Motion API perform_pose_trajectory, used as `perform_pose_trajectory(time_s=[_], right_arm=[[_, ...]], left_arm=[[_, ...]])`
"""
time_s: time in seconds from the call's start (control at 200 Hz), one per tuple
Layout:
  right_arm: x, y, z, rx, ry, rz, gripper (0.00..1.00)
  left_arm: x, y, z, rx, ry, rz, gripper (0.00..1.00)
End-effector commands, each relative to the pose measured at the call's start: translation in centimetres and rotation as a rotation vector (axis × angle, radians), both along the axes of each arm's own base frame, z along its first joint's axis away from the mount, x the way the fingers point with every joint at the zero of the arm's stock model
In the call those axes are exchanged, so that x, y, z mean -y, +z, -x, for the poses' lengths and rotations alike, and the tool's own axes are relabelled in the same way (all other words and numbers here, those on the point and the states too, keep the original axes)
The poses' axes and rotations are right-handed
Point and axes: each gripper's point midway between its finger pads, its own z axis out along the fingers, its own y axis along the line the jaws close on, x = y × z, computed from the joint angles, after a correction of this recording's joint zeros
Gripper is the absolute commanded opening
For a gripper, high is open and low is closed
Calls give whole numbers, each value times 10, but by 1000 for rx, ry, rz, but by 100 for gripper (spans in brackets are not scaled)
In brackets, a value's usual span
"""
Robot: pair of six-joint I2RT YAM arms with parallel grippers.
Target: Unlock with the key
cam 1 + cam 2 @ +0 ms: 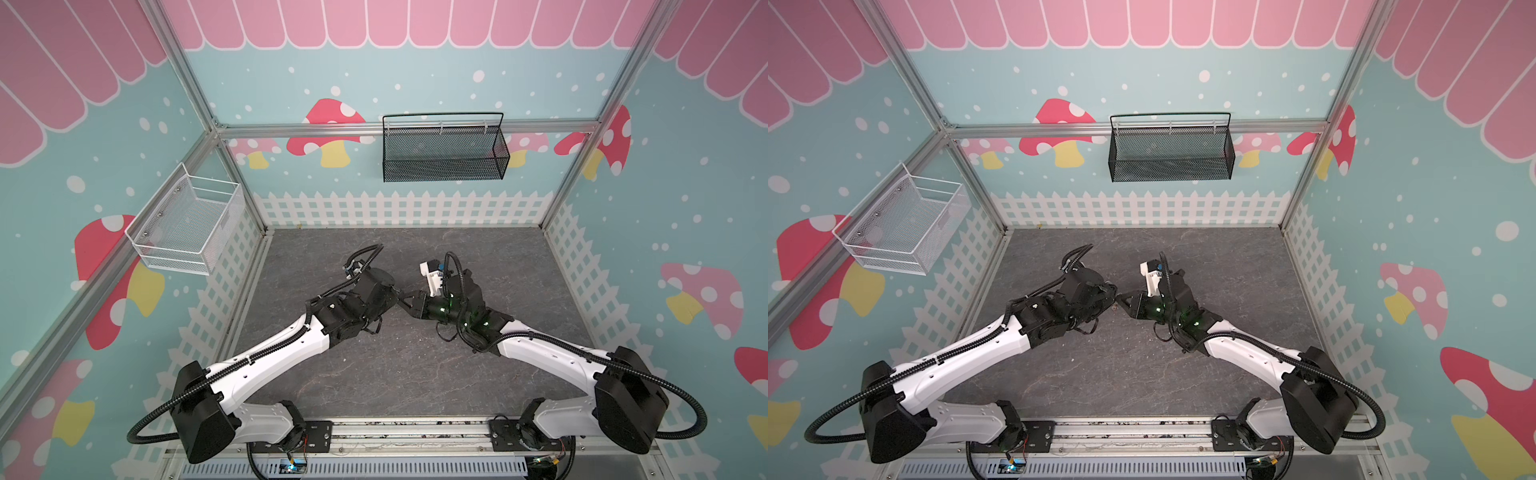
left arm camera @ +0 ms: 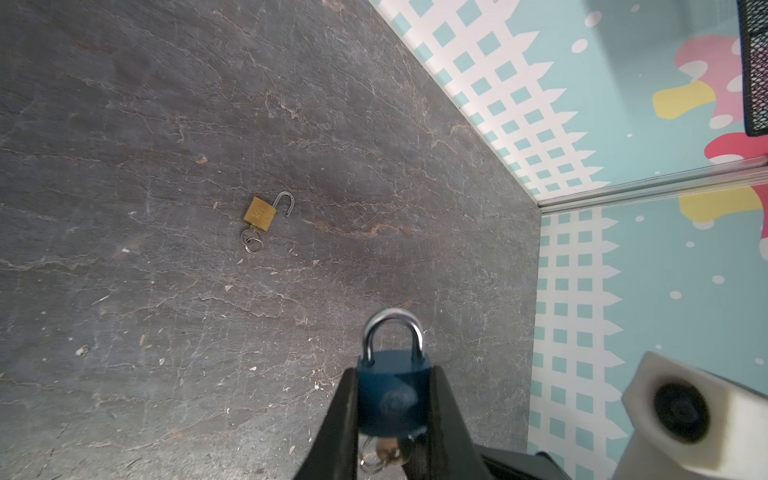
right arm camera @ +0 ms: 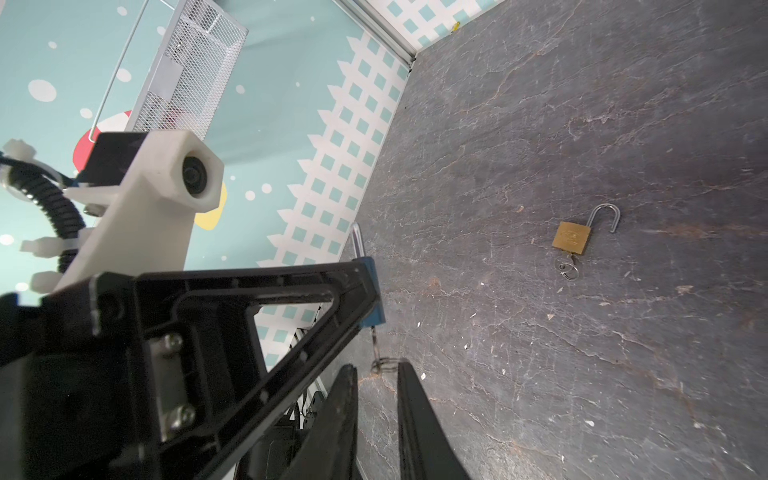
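Note:
My left gripper (image 2: 392, 374) is shut on a blue padlock (image 2: 392, 395), one finger on each side of its body. The steel shackle (image 2: 392, 328) is seated in the body. A key (image 2: 388, 451) with a wire ring sticks out of the padlock's underside. In the right wrist view the padlock (image 3: 372, 291) shows edge-on, with the key ring (image 3: 386, 365) hanging at the tips of my right gripper (image 3: 378, 368). Its jaws stand a narrow gap apart around the ring. In both top views the two grippers (image 1: 401, 301) (image 1: 1117, 297) meet tip to tip above the middle of the floor.
A brass padlock (image 2: 259, 214) (image 3: 572, 237) lies on the dark stone floor with its shackle swung open and a key in it. A white mesh basket (image 1: 187, 220) hangs on the left wall. A black mesh basket (image 1: 444, 149) hangs on the back wall.

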Motion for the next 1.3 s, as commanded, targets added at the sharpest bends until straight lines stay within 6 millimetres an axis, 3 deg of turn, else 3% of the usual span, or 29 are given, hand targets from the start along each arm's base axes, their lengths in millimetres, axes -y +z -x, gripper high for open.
perform_pose_trajectory(time_s=[0.0, 0.62, 1.141, 1.296], right_arm=[[4, 8, -2, 25, -20, -6, 21], [-7, 19, -9, 70, -3, -46, 17], [8, 23, -7, 87, -48, -17, 19], [4, 20, -8, 74, -36, -18, 18]], left_arm=[[-3, 18, -3, 42, 41, 64, 0], [6, 18, -1, 33, 5, 104, 0], [4, 15, -2, 33, 18, 97, 0], [7, 18, -2, 33, 8, 107, 0]])
